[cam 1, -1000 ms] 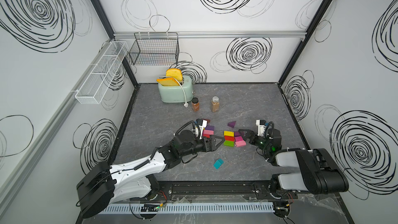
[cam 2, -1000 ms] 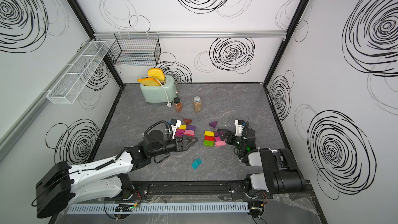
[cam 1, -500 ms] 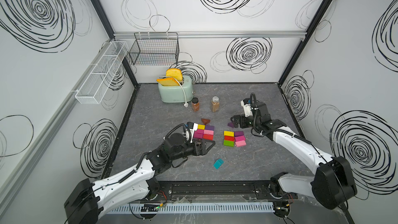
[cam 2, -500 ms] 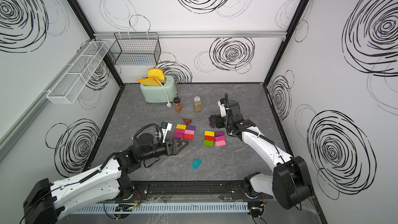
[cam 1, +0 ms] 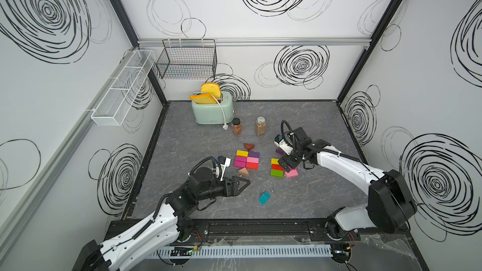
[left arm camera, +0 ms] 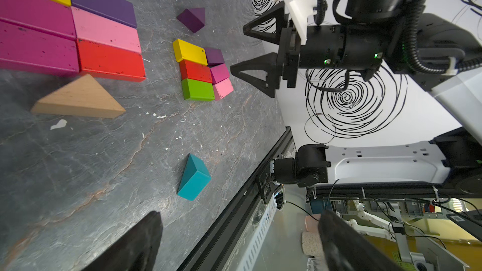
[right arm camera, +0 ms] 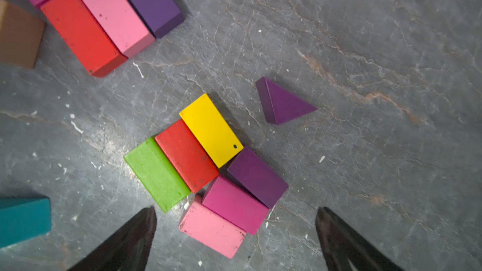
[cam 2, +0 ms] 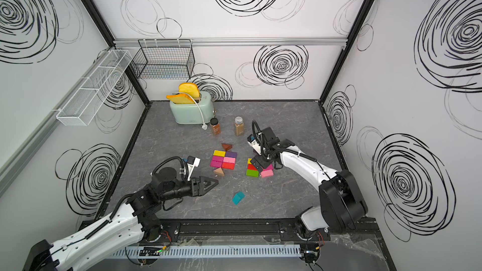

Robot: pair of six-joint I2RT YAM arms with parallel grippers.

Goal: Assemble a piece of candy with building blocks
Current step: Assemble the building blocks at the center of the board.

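Two groups of building blocks lie on the grey floor. The left group (cam 1: pixel 246 159) has yellow, purple, magenta, pink and red bricks, with a brown wedge (cam 1: pixel 248 146) behind it and a tan wedge (cam 1: pixel 243 171) in front. The right group (right arm camera: pixel 208 168) has yellow, red, green, purple, magenta and pink bricks. My right gripper (cam 1: pixel 284 164) hovers open over this group, the pink brick (right arm camera: pixel 212 229) just ahead of its jaws. A purple wedge (right arm camera: pixel 283 102) lies beyond. My left gripper (cam 1: pixel 246 184) is open and empty, in front of the tan wedge. A teal wedge (cam 1: pixel 264 198) lies alone.
A mint toaster (cam 1: pixel 211 110) with toast stands at the back left, its plug on the floor. Two spice jars (cam 1: pixel 236 126) stand behind the blocks. Wire baskets (cam 1: pixel 187 58) hang on the walls. A black rail (cam 1: pixel 234 226) edges the front.
My right arm swung out from the front, reached back toward the purple wedge, then came over the right group. My left gripper drew back from the left group, and the tan wedge now shows.
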